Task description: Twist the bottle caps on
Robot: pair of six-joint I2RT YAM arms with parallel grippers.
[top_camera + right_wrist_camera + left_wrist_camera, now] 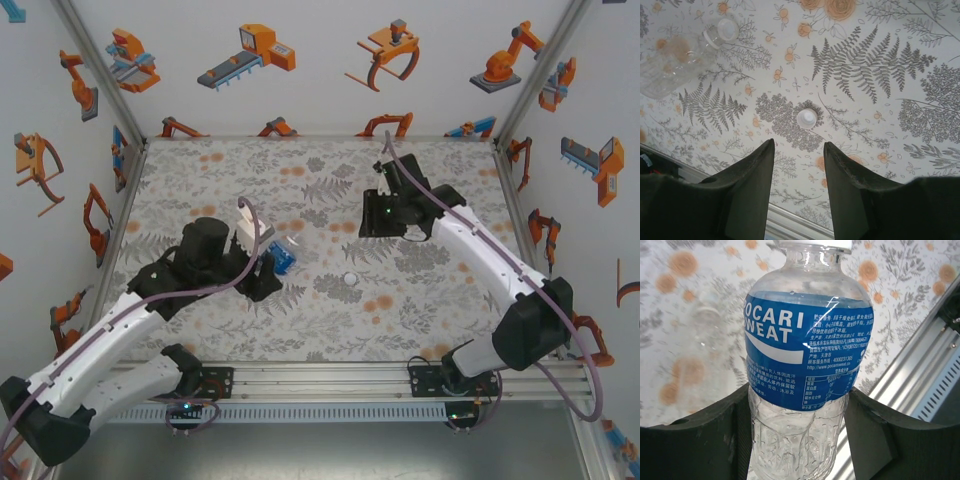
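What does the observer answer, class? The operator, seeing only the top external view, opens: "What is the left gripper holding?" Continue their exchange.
Observer: The left gripper is shut on the blue-label bottle, printed Pocari Sweat.
Operator: Is it capped?
Observer: There is white at its neck; whether a cap is screwed on, I cannot tell.
Operator: And the right gripper?
Observer: Its jaws stand apart and empty, with a loose cap on the table beyond them.
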